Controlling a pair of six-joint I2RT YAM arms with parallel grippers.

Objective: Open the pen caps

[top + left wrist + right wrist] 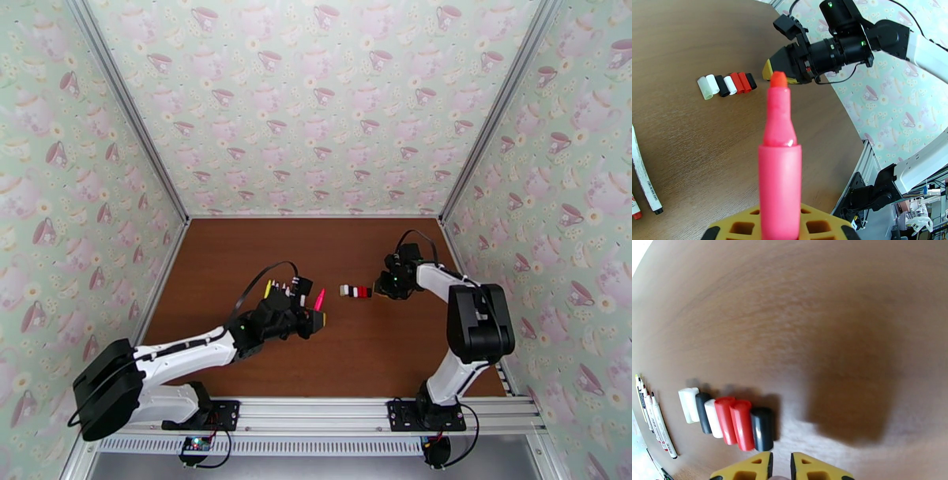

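- Left gripper (316, 316): fingers pressed onto the lower barrel of the pink pen (779, 173). The pen stands straight out past the fingertips with its orange-red nib bare, so I judge this one uncapped.
- Right gripper (780, 465): fingers nearly together, only a thin slit between them. It sits well to the right of the pen, low over the table (829, 319).
- The pen caps (730, 423) lie in a tight row just ahead and left of the right fingertips. The end black cap is the nearest.
- The other pens (646, 179) lie flat, off to the left of the left gripper.
- Risk: the nib is bare, and brushing it against something could smear ink.
- Risk: a sideways move by the right fingers could clip the black cap and scatter the row.
- Risk: the grip is low on the barrel, so a bump could tilt the pen.
- Hard to tell: a pale sliver shows in the right gripper's slit at the frame edge. It may be the pink cap, but I cannot tell.
- The pen's tail end is cut off.
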